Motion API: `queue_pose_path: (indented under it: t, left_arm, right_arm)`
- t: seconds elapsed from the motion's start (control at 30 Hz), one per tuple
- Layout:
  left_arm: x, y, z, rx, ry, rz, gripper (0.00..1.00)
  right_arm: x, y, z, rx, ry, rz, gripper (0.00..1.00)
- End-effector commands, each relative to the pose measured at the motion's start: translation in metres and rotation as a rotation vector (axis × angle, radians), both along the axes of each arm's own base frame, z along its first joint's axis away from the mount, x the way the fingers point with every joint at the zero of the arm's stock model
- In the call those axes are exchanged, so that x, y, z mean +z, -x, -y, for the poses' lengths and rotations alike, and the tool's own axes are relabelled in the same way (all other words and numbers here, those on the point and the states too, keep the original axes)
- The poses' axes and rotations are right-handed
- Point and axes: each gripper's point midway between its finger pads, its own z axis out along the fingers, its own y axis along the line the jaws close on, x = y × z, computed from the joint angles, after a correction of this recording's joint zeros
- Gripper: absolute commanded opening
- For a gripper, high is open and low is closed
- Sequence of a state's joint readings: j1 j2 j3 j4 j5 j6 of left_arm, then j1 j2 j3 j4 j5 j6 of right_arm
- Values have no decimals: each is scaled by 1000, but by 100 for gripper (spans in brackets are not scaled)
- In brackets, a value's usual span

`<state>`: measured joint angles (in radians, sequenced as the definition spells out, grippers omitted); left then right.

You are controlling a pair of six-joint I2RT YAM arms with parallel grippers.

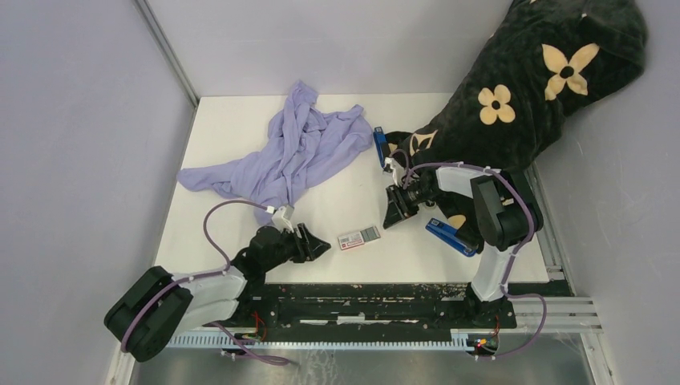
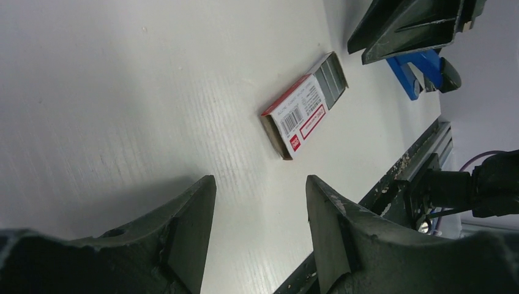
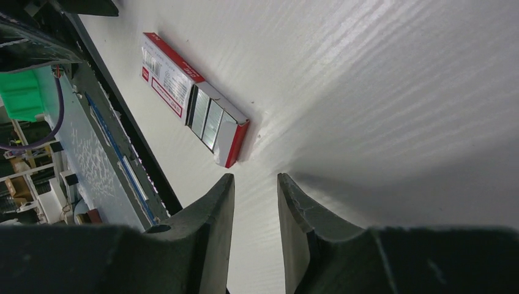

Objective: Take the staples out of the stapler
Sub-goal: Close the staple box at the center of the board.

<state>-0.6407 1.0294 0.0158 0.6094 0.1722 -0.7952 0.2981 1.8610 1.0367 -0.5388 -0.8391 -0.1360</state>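
Top external view: red-and-white cardboard box lies flat on the white table, at about 6 o'clock from table centre, close to the near edge. Its inner tray is slid partway out of the sleeve. The staples are in that tray: ribbed silver-grey strips side by side, also seen from the left wrist. The sleeve is printed card with a barcode and a red edge.

Blue stapler sits at the box's 3 o'clock, glossy plastic with a black tip, partly under the right arm. Second blue stapler sits at the box's 12 o'clock, against a black floral cloth that looks plush. Crumpled lilac cloth is at 10 o'clock.

Left gripper is low over the table at the box's 9 o'clock, arm stretched out flat, pointing toward the box. Its jaws are apart with only table between the dark scuffed fingers.

Right gripper is at the box's 1 o'clock, arm folded, angled down toward the box. Its jaws stand a narrow gap apart, gripping nothing, and the fingers are clear of the box.
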Motion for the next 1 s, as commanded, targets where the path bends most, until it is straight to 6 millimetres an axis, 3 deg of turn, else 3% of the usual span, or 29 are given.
queue_pose_path:
  t: [0.0,0.3,0.97]
  left_arm:
    - [23,-12,18,-17,74,24,62]
    - [12,-16,23,-27,55,-21,60]
    - [-6,-10,36,-69,26,-119,52]
  right_arm:
    - [8,-7,-19,30,-39,11,36]
    - [4,-1,-33,73,-53,-28,31]
    - [-4,8,-45,119,-32,-33,19]
